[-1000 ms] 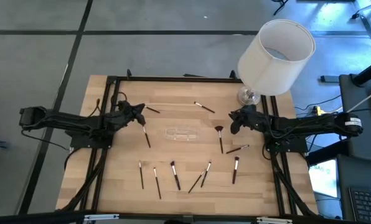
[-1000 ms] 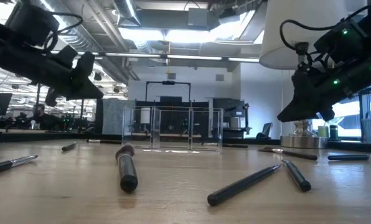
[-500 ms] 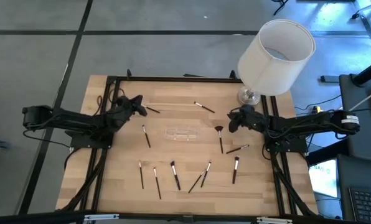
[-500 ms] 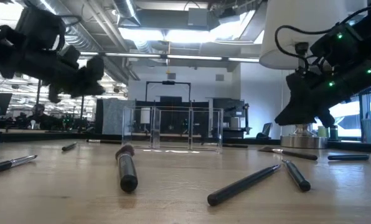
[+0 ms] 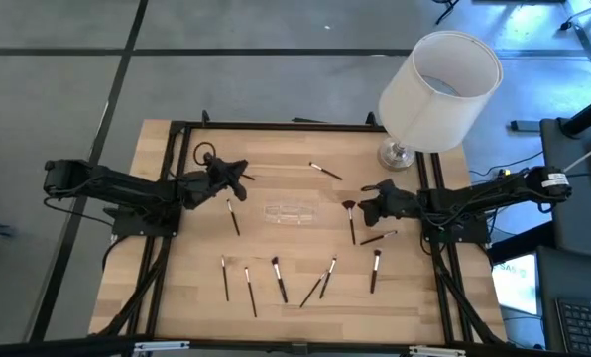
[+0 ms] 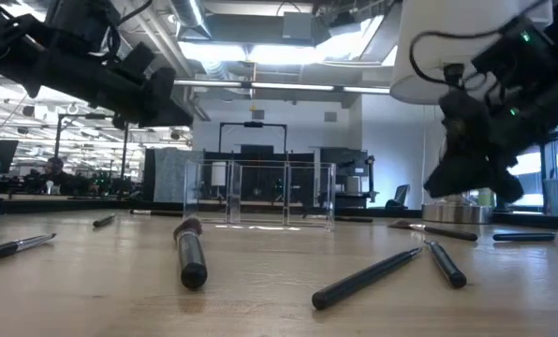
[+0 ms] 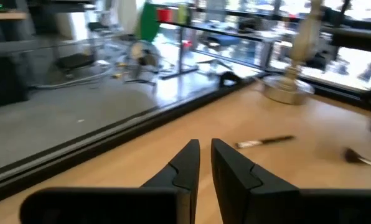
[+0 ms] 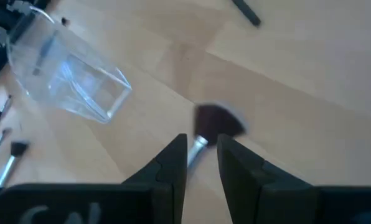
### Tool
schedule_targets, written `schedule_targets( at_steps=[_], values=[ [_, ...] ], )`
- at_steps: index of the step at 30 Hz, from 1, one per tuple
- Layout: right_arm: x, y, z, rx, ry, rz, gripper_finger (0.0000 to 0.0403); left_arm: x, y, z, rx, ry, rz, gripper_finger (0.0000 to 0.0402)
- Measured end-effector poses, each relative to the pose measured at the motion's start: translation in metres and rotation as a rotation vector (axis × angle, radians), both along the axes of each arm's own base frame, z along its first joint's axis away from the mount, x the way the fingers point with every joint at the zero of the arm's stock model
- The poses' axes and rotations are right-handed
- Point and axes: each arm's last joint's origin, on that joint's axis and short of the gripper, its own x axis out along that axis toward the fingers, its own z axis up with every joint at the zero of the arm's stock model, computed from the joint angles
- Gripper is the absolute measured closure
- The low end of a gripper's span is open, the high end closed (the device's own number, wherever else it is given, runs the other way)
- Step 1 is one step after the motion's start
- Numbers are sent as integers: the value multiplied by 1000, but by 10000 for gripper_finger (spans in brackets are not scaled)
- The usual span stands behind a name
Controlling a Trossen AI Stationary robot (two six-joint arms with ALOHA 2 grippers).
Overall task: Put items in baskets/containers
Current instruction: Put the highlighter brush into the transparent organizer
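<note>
Several thin dark makeup brushes lie flat and scattered on the wooden table (image 5: 177, 297), most along its near half (image 5: 279, 280). The clear plastic container (image 5: 291, 213) lies at the table's middle and also shows in the low view (image 6: 258, 195) and the right wrist view (image 8: 73, 81). My right gripper (image 5: 365, 205) hovers open just above a fan brush (image 8: 218, 119), its fingers still above the ferrule. My left gripper (image 5: 238, 177) hangs shut and empty, high over a small brush (image 5: 242, 176) near the far left.
A big white lampshade (image 5: 439, 89) on a metal base (image 5: 397, 154) stands at the far right corner, close behind my right arm. A black frame (image 5: 276, 126) borders the table. Two more brushes lie to the right of the container (image 5: 378, 237), (image 5: 375, 270), and one toward the far edge (image 5: 325, 171).
My left gripper has risen and swung toward the table's right. My right gripper has moved toward the near-left and tipped down over the fan brush. No brush has moved.
</note>
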Motion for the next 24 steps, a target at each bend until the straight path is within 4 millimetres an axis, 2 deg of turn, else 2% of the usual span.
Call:
schedule_targets(
  at_steps=[6,10,18,24],
  values=[
    [25,0,42,-3,204,-32,314,3,-5,0,88,96,-108,363],
    [49,1,55,12,371,-37,314,3,-3,-5,61,136,-120,365],
    [101,2,43,70,606,12,313,4,-8,-21,-39,200,-123,361],
    [120,-11,32,83,682,-29,295,4,-17,-30,-62,254,-121,362]
  ],
)
